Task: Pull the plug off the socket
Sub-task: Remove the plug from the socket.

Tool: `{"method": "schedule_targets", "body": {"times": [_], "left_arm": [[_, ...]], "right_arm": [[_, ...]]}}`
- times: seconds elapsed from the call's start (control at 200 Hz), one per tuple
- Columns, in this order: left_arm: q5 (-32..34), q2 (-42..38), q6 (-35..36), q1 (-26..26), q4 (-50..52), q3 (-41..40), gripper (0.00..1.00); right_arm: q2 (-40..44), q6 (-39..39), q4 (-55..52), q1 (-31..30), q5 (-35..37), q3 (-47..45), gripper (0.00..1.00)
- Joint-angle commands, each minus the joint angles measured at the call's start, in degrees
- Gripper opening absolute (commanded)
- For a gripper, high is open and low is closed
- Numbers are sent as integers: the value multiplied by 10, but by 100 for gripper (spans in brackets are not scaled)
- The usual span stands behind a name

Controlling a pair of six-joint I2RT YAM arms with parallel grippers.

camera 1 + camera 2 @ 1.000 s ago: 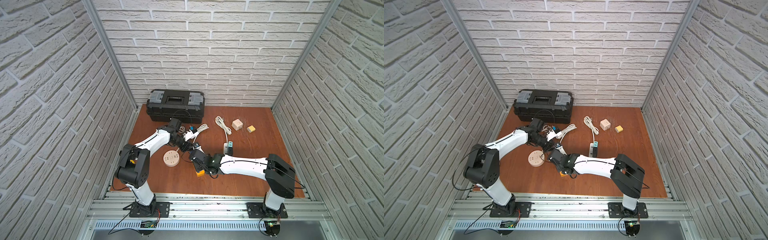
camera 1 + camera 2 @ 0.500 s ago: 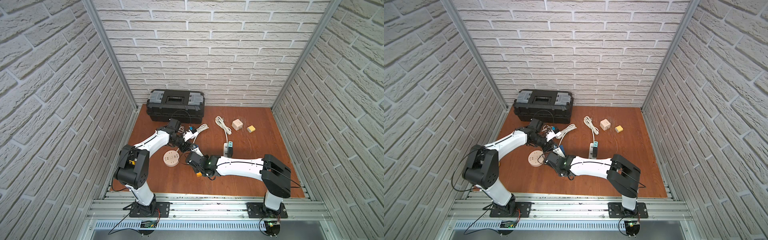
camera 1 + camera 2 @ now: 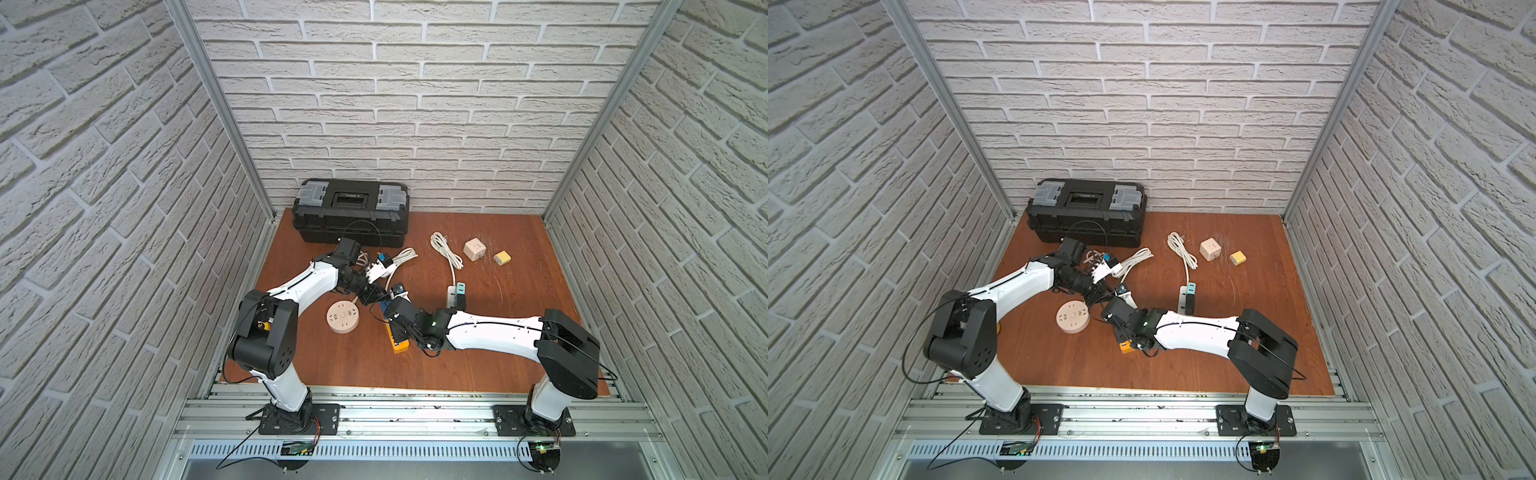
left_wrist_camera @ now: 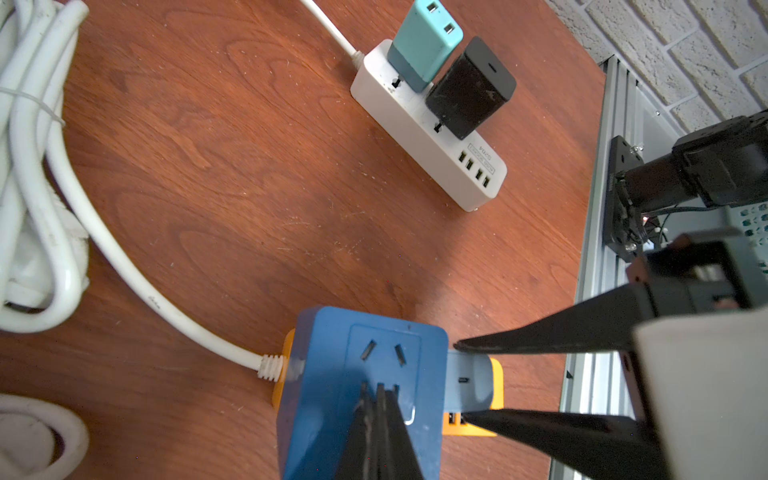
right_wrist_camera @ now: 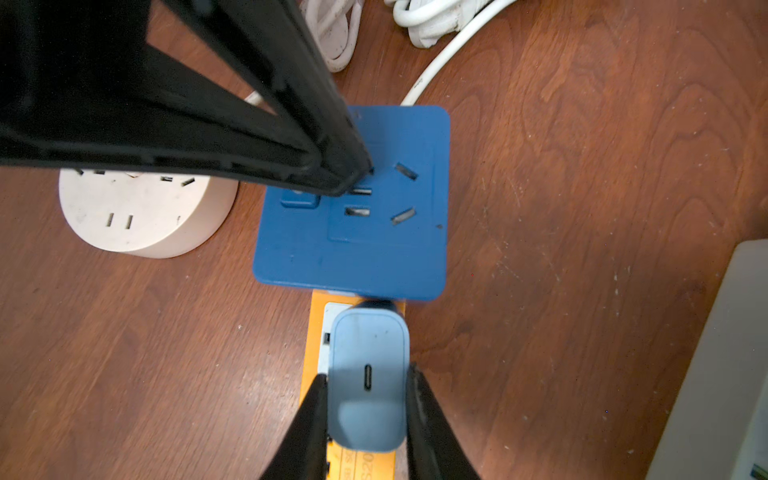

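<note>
Two arms meet over the orange power strip (image 3: 400, 345), left of centre on the bench (image 3: 457, 376) in both top views. The left wrist view shows the left tool (image 4: 378, 432) pressed together, bearing on the blue block (image 4: 328, 374) seated at the strip's cord end. The pale blue plug (image 4: 467, 384) stands just beside it. In the right wrist view the right tool (image 5: 368, 380) is clamped on the plug's flat sides. That shell looks light, rigid and smooth, likely slippery; gripping low and pulling straight seems wisest.
</note>
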State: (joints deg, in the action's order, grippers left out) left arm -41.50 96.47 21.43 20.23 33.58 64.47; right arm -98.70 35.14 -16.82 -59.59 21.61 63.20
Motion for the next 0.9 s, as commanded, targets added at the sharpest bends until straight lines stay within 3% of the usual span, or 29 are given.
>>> {"method": "schedule_targets", "body": {"times": [0.0, 0.23, 0.585, 0.895], "left_arm": [[103, 44, 10, 2, 73, -46, 0], [102, 46, 10, 0, 71, -45, 0], [102, 46, 10, 0, 72, -47, 0], [99, 48, 9, 0, 71, -47, 0]], "right_arm": [[9, -33, -3, -32, 44, 31, 2], [-24, -45, -48, -56, 94, 83, 2], [32, 4, 24, 0, 1, 11, 2], [18, -47, 5, -29, 36, 37, 3]]}}
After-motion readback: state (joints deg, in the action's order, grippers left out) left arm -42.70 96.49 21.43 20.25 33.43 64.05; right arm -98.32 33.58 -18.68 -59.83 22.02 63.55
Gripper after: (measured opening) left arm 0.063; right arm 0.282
